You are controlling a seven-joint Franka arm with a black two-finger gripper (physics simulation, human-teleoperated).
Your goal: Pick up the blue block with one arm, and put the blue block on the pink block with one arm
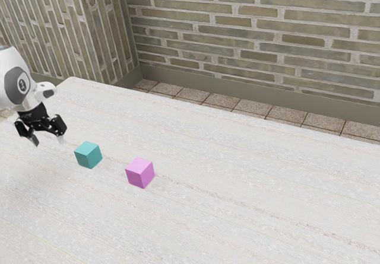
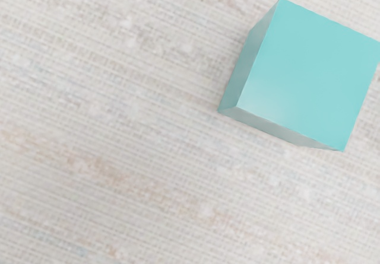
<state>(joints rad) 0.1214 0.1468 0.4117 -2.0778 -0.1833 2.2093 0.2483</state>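
Observation:
A teal-blue block rests on the pale wooden table, toward the exterior view's left. A pink block sits a short way to its right and slightly nearer the front, apart from it. My black gripper hangs above the table to the left of the blue block, fingers spread and open, nothing between them. In the wrist view the blue block lies flat on the table, off to one side of my hand.
A brick wall and a strip of paved floor run behind the table's far edge. Wide bare tabletop stretches to the exterior view's right of the pink block.

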